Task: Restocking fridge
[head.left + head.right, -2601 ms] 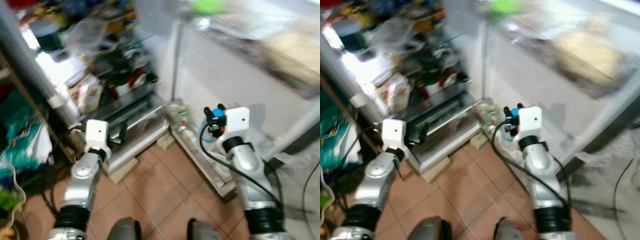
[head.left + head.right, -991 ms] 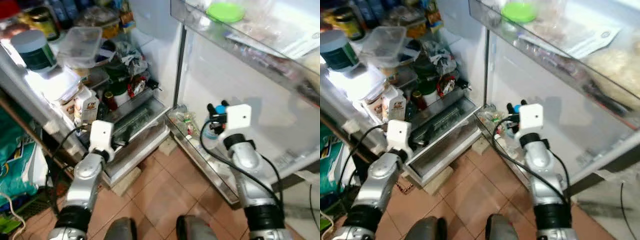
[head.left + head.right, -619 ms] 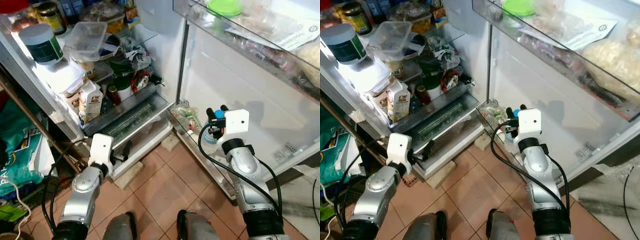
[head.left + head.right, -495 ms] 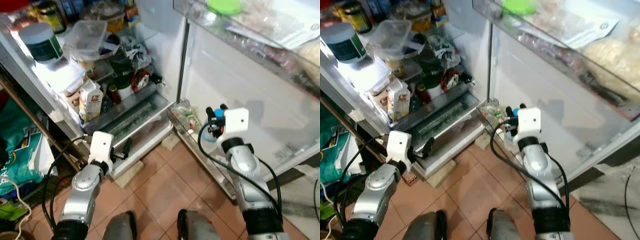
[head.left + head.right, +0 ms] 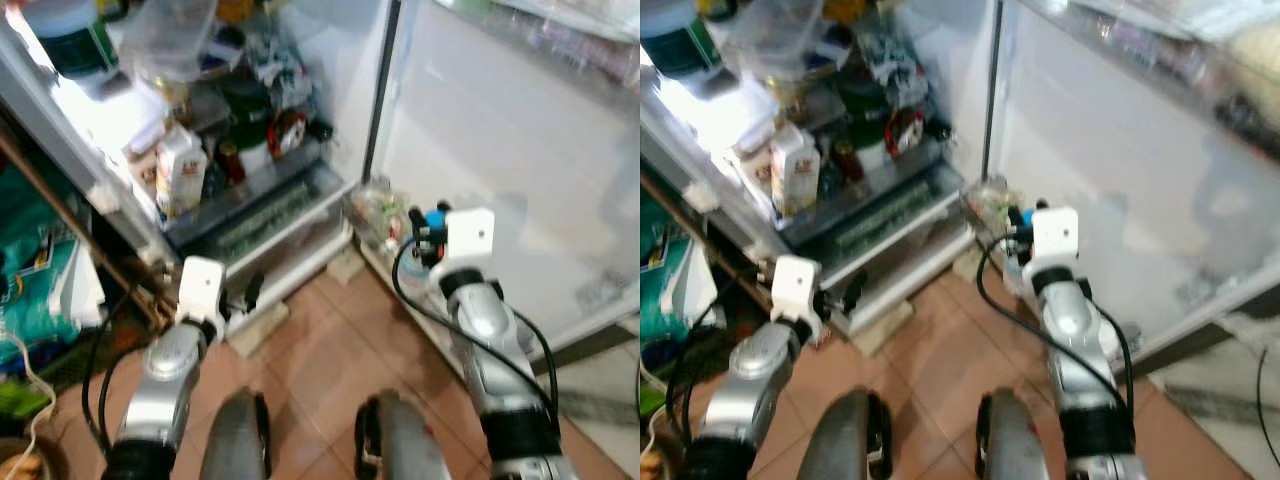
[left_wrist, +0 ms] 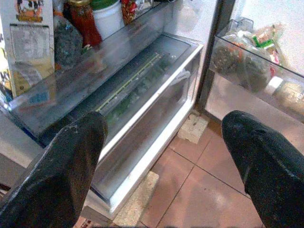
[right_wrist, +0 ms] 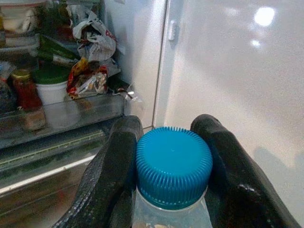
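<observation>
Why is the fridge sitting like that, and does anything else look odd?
The open fridge appears propped on a pale block on the tile floor, and its shelves are crammed and untidy. Nothing looks spilled. The right gripper has its fingers closed on a blue-capped bottle; the left gripper is open.

both head views blurred; bright glare from the fridge interior [image 5: 95,110] at upper left. wrist views sharp, with soft highlights on the door [image 7: 247,57].

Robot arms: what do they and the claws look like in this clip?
Both arms are silver with black joint bands and a white boxy wrist block, black cables looping alongside. The left claw and the right claw each have two thick, rounded black fingers with a dull, slightly scuffed surface.
</observation>
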### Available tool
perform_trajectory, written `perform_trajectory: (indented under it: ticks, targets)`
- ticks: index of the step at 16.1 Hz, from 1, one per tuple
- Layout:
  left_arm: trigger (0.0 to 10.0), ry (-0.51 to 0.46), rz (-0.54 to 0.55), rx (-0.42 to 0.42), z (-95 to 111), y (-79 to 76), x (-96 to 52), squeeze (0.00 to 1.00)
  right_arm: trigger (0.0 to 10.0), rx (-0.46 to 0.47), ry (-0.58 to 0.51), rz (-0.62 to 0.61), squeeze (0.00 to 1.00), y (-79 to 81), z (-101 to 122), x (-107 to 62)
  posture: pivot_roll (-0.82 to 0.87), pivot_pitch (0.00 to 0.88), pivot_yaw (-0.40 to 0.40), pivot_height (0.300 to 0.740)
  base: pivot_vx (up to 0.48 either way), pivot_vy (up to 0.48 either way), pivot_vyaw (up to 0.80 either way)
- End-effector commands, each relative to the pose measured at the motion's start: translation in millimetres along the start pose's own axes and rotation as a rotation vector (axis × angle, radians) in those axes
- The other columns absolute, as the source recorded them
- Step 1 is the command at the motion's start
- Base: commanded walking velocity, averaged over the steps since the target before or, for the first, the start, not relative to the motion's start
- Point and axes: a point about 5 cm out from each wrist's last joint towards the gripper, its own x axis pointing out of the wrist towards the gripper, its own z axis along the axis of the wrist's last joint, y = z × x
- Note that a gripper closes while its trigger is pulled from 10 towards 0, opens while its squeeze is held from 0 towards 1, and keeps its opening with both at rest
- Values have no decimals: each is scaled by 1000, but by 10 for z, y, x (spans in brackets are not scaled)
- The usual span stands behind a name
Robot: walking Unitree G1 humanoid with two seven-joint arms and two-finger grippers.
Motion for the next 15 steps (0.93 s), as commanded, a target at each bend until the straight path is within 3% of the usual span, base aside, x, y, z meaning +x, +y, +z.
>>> perform_trajectory:
  ticks: [1, 4, 15]
  targets:
    - [10000, -2, 12, -3, -6, 28, -19, 0, 10000, -3, -22, -6, 0, -23, 41, 6, 13, 192, 26, 651, 0, 0, 0]
    - [10000, -22, 21, -15, 39, 78, 2, 0, 10000, -50, -58, 3, 0, -44, 96, 34, 11, 184, 29, 651, 0, 0, 0]
    - [10000, -34, 17, -25, 47, 64, 5, 0, 10000, -79, -110, 31, 0, 6, 190, 69, 11, 184, 18, 651, 389, 0, 0]
